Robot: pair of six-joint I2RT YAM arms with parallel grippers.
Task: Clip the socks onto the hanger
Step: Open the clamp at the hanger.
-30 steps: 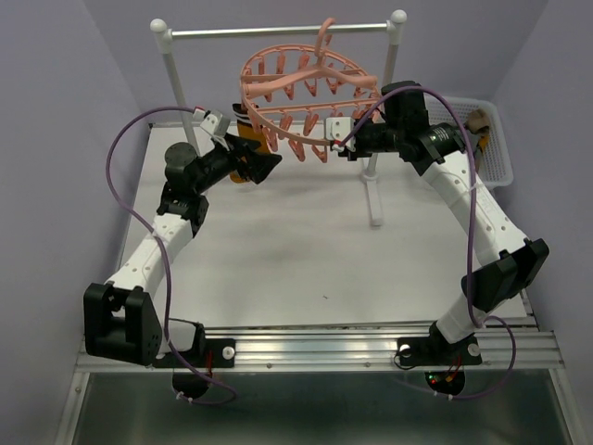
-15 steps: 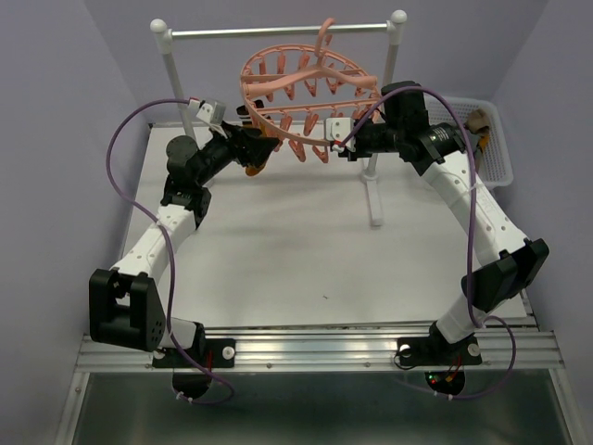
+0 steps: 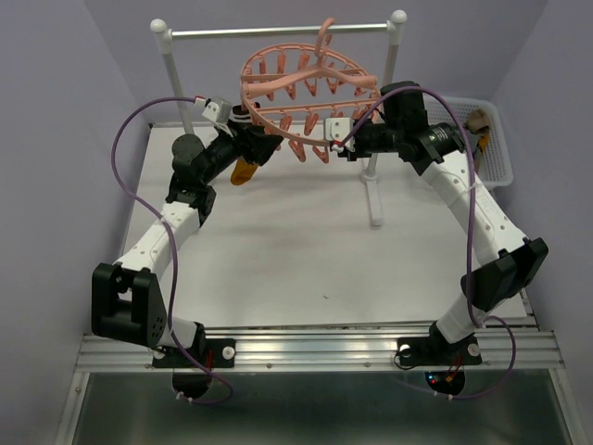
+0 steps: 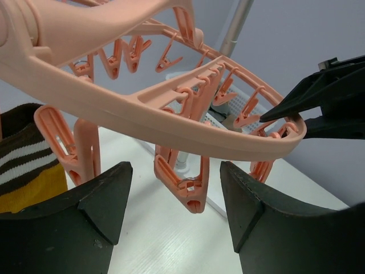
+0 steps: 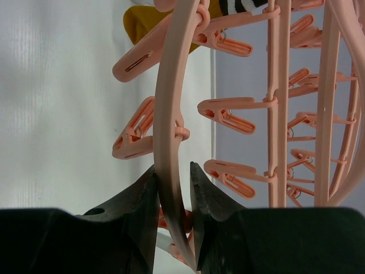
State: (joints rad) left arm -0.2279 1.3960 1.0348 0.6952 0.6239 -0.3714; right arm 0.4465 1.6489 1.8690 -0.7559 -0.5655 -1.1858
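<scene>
The salmon-pink hanger [image 3: 306, 88] hangs by its hook from the rail. An orange-mustard sock [image 3: 243, 171] with a dark striped cuff hangs from a clip at the ring's left side; it also shows in the left wrist view [image 4: 25, 177] and the right wrist view [image 5: 142, 23]. My left gripper [image 3: 267, 148] is open and empty under the ring's left rim, its jaws either side of a dangling clip [image 4: 191, 185], not touching it. My right gripper [image 5: 173, 191] is shut on the hanger ring [image 5: 168, 114] at its near right side [image 3: 345, 144].
The white-posted rail stand [image 3: 278, 31] carries the hanger; its right post and foot [image 3: 374, 199] stand on the table. A white mesh basket [image 3: 496, 153] at the right edge holds more socks [image 3: 479, 120]. Purple walls close in on both sides.
My left arm has risen and swung toward the hanger, bringing its open gripper up under the ring beside the hanging sock. The right gripper has kept its hold on the ring.
</scene>
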